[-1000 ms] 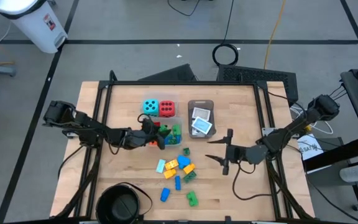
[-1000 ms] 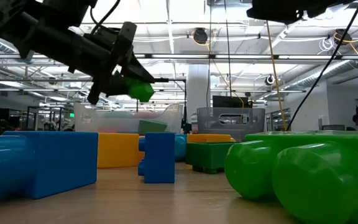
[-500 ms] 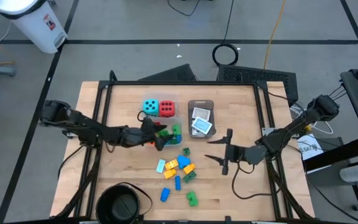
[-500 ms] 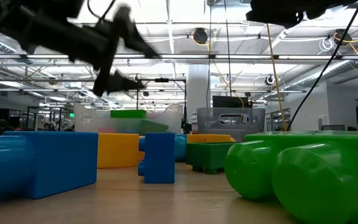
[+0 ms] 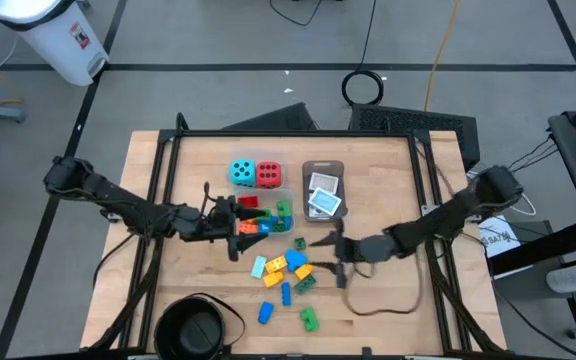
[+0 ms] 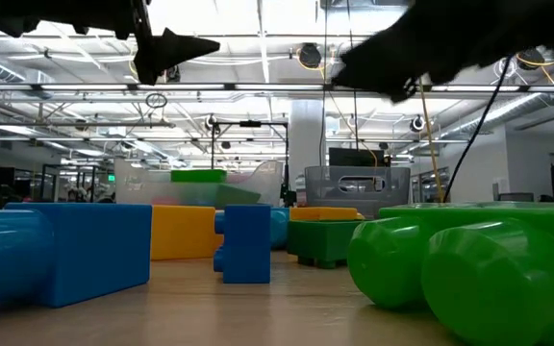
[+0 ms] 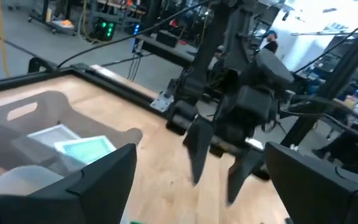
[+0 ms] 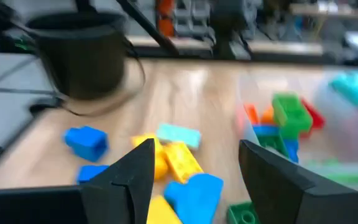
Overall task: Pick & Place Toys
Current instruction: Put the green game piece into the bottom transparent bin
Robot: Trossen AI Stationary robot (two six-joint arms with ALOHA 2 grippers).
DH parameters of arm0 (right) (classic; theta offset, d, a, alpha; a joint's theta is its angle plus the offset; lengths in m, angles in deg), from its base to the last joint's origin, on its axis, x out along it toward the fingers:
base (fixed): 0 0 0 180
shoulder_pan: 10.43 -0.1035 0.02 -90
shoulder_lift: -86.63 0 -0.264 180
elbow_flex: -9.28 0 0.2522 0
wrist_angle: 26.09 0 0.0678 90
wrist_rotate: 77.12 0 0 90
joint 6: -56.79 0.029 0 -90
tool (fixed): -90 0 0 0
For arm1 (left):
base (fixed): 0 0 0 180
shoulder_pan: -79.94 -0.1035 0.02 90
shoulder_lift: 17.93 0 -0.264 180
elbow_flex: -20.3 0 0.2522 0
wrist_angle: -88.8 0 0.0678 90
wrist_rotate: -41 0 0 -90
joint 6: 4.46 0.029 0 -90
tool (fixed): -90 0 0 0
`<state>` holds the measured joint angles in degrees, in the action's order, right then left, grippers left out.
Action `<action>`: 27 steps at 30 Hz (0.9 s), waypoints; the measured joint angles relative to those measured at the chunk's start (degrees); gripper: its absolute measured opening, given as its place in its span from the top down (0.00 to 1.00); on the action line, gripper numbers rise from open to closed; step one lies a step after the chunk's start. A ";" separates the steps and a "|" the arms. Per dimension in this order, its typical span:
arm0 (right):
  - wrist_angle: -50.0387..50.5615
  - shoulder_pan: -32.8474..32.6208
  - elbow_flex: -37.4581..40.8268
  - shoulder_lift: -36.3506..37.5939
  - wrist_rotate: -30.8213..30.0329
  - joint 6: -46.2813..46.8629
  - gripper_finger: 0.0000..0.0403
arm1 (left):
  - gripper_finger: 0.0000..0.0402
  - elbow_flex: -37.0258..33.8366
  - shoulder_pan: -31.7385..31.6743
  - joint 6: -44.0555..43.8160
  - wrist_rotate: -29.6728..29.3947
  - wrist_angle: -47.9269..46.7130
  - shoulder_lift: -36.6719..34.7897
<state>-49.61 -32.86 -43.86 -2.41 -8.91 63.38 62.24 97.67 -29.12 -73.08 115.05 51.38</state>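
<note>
From above, the left gripper [image 5: 230, 228] hangs spread and empty beside the brick-filled tub [image 5: 265, 213], with loose bricks [image 5: 286, 268] below it and the right gripper [image 5: 326, 257] just beside them. The right wrist view shows its fingers [image 8: 135, 167] apart over yellow and blue bricks [image 8: 178, 160], holding nothing.

The high camera looked straight down on the whole worktop [image 5: 368, 310]. The low camera sat at worktop level, very near the bricks [image 6: 94, 252], facing the room. Each wrist camera looked forward past its own end effector; the right one shared the brick pile [image 8: 179, 163] with the high view.
</note>
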 joint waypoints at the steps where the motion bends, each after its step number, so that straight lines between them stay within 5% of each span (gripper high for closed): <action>1: 2.18 0.85 -1.49 -1.99 0.74 0.47 0.53 | 0.12 0.00 -0.16 -0.46 -0.09 -0.06 0.28; 8: 23.77 4.07 -15.45 -14.07 0.39 0.61 0.77 | 0.11 -0.02 -0.45 -2.83 -0.92 -1.69 0.89; 13: 28.95 4.45 -19.73 -18.12 -5.28 -2.77 0.97 | 0.12 -0.02 -0.38 -2.85 -1.04 -1.52 0.87; 27: 40.96 7.17 -20.10 -17.32 2.50 -1.00 0.99 | 0.12 -0.02 -0.34 -5.91 -1.06 -3.93 0.87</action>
<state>-8.65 -25.69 -63.96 -19.73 -6.42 62.38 62.22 97.33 -35.03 -74.14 111.11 52.24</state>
